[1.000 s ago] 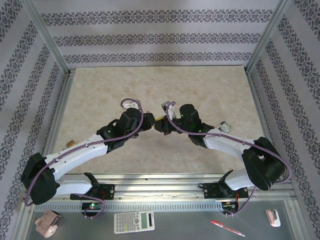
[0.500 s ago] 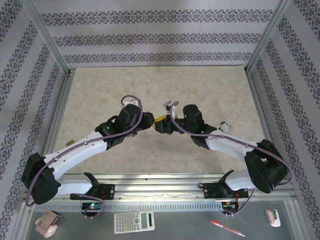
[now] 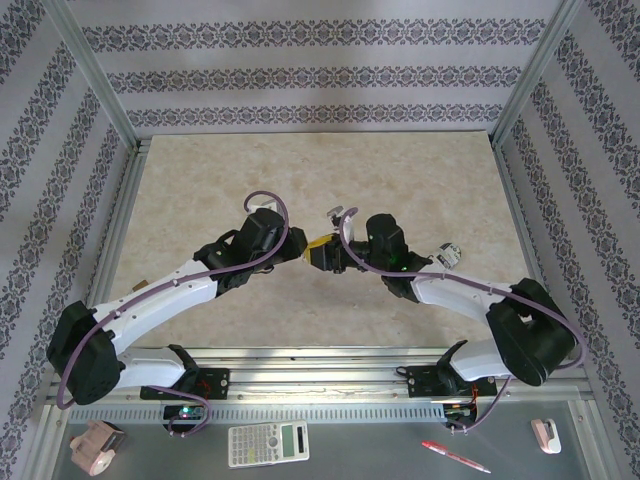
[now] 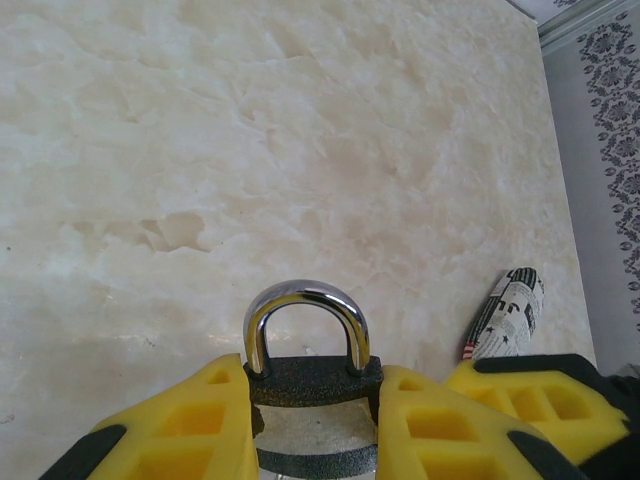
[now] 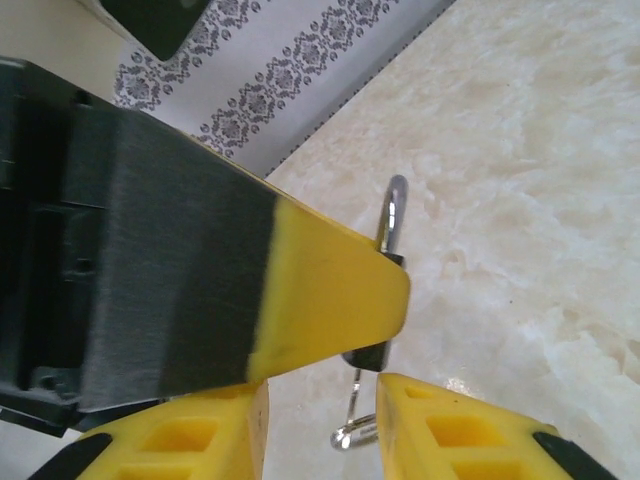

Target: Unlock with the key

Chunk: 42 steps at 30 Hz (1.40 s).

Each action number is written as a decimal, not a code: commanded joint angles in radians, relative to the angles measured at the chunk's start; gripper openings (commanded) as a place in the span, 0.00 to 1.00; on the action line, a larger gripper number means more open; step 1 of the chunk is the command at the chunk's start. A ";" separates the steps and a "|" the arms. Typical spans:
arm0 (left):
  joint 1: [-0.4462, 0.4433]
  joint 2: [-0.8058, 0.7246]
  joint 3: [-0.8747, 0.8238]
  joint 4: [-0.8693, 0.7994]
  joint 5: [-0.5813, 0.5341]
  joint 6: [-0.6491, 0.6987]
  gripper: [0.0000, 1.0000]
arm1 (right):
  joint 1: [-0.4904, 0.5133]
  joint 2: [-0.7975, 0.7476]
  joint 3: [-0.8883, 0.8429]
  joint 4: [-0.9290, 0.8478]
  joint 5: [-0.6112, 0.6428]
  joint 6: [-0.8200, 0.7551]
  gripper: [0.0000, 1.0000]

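Top view: Both arms reach in over the middle of the desk (image 3: 200, 180) with elbows out and forearms angled inward. The left gripper (image 3: 300, 245) and right gripper (image 3: 328, 255) sit nose to nose, well above the surface.
Left wrist view: Your left gripper is clamped on the body of the padlock (image 4: 313, 383). The shackle (image 4: 305, 310) is closed and points away from the camera.
Right wrist view: The key (image 5: 354, 395) hangs from the underside of the lock and appears seated. It sits in the gap between your right gripper's fingers, which stand apart and do not pinch it.
Step in hand: Grip and turn the key.
How to do it well: Close squarely on the key's head, then roll the right wrist about the key's own line without pulling sideways. Hold the left clamp firm so the lock body cannot twist along.
Risk: An off-centre pinch is likely to bend the key or drag it out.
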 commanded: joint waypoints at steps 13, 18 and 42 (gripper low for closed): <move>0.008 -0.011 0.007 0.002 0.009 0.013 0.00 | 0.037 0.039 0.003 0.040 0.007 0.004 0.26; 0.008 -0.015 0.005 0.002 0.010 0.013 0.00 | 0.038 0.056 0.009 0.049 0.006 0.010 0.15; -0.041 0.009 -0.054 0.032 0.024 -0.022 0.00 | 0.026 0.045 0.086 0.068 0.056 0.011 0.00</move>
